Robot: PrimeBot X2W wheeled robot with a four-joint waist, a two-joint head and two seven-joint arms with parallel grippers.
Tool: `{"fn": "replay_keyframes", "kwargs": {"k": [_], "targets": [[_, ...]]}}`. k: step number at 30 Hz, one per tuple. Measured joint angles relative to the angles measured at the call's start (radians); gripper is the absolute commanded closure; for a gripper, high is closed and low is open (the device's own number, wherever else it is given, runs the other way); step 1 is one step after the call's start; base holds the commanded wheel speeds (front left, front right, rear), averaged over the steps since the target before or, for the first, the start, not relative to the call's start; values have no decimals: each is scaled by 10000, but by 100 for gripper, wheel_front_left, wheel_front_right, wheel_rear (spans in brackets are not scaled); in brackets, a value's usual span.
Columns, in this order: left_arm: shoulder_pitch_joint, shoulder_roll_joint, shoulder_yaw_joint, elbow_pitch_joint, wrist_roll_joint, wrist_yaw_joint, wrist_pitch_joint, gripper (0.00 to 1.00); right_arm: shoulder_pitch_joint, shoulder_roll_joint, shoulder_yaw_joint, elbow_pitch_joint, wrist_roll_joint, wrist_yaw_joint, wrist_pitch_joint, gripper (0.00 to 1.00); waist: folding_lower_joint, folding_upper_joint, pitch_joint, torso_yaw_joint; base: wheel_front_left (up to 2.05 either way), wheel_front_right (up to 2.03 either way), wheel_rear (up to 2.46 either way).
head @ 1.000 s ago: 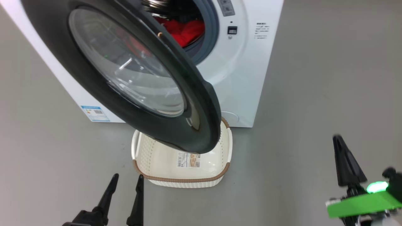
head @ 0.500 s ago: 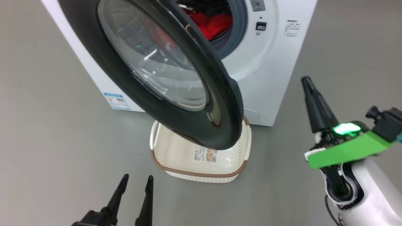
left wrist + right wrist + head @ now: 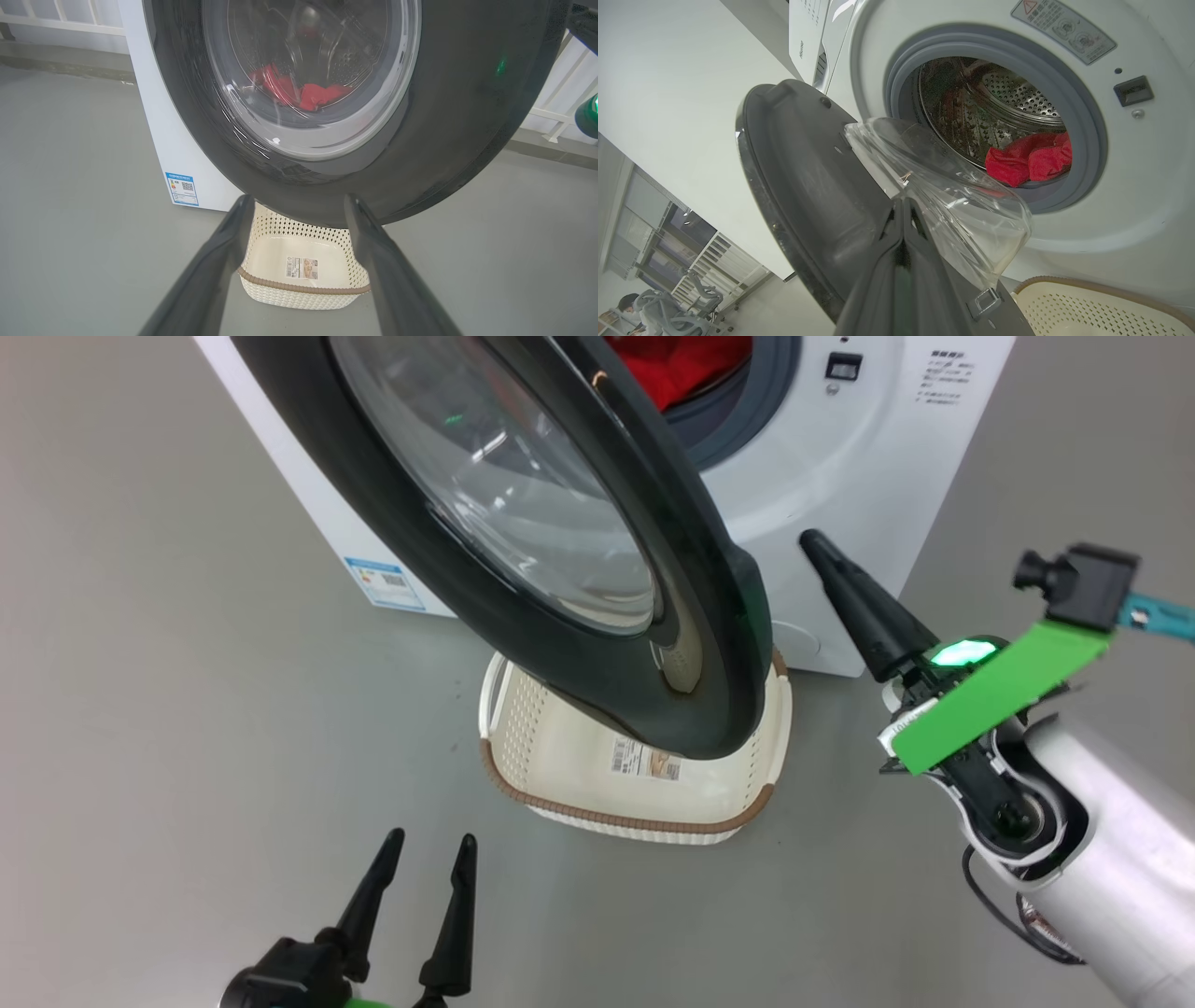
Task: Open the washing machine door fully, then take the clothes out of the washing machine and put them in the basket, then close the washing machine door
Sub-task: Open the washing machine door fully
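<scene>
The washing machine door (image 3: 719, 616) stands partly open, its black rim hanging over the cream basket (image 3: 616, 819) on the floor before the white washing machine (image 3: 840, 476). Red clothes (image 3: 691, 364) lie in the drum (image 3: 1008, 102). My right gripper (image 3: 810, 539) is shut and empty, its tip just right of the door's free edge. In the right wrist view the right gripper (image 3: 903, 203) points at the door's inner side (image 3: 803, 177) and glass bowl (image 3: 943, 186), with the clothes (image 3: 1029, 158) beyond. My left gripper (image 3: 431, 842) is open, low, and left of the basket. In the left wrist view the left gripper (image 3: 299, 201) faces the door (image 3: 467, 116).
Grey floor surrounds the machine. A blue label (image 3: 182, 189) marks its lower corner. White railings (image 3: 551, 112) run behind. The right wrist view shows a person (image 3: 626, 303) seated far off near office chairs (image 3: 696, 298).
The head camera has shifted, sliding the scene right. My right arm has risen and swung left, from low at the right to beside the door's free edge. The left gripper stays as it was.
</scene>
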Motion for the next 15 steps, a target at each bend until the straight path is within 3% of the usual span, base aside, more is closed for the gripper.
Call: {"fn": "replay_keyframes", "kwargs": {"k": [5, 15], "targets": [[-124, -4, -150, -4, -150, 10, -2, 0, -714, -422, 642, 10, 1306, 0, 1112, 100, 0, 0, 299, 155, 0, 0, 0], [-333, -10, -311, -15, -278, 84, -2, 0, -1210, -552, 732, 732, 3010, 0, 3841, 100, -1, 0, 667, 407, 0, 0, 0]]}}
